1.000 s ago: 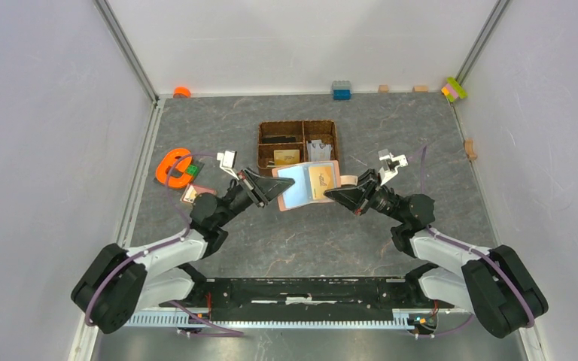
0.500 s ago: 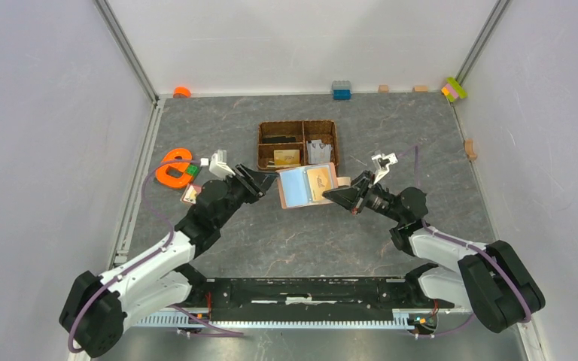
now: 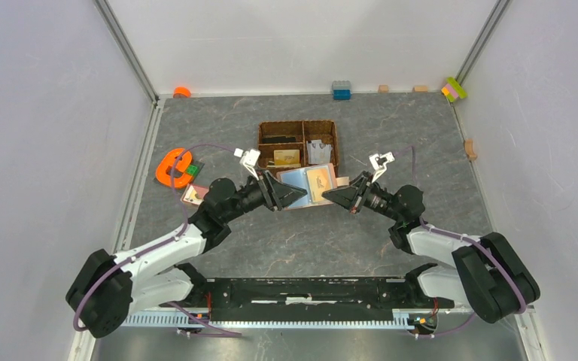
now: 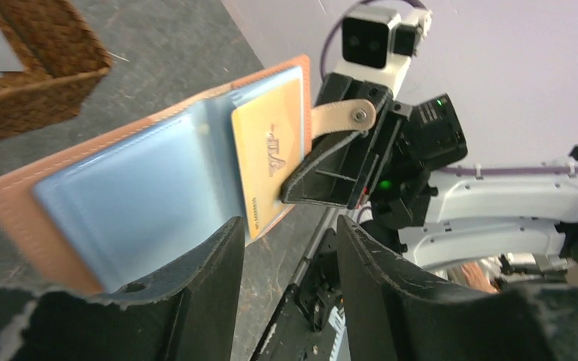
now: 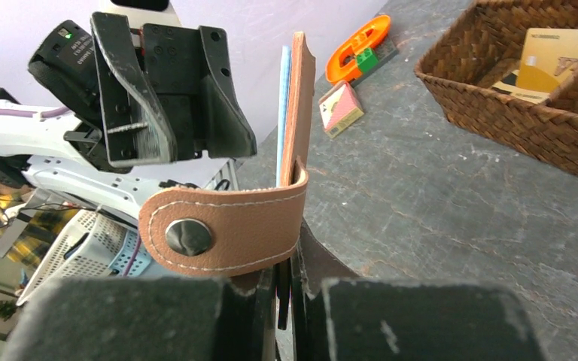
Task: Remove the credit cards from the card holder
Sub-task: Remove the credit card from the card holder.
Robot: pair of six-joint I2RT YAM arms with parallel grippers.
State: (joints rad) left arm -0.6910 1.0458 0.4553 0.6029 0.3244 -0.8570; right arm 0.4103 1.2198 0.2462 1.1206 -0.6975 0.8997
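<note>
The card holder (image 3: 298,180) is up off the table, open like a little book. It is just at 6 o'clock from the brown basket (image 3: 297,124).

Your right gripper (image 3: 327,194) is pinched tight on the holder's 3 o'clock edge, by the snap tab (image 5: 222,229). Your left gripper (image 3: 301,194) is at the holder's 9 o'clock side. Its jaws are apart and hold nothing.

I think the holder is light, soft and bendy. It will flop if you let go, so keep that tight pinch on it. Its clear blue pockets look smooth and slippery.

The gold card (image 4: 271,150) sits in the 3 o'clock half of the holder. A card like this is thin, flat, stiff and very light. It should slide out if you pull it straight. It may slip from the fingers, so pinch it flat on both faces. Take it by the edge that pokes out of its pocket. I cannot tell which edge that is.

Now the counting:
- One card holder.
- One card that I can see in it, the gold one. The 9 o'clock half shows only blue pocket.
- One more gold card (image 3: 286,157) lies in the basket.
- The other things in the basket are too small to name.
</note>
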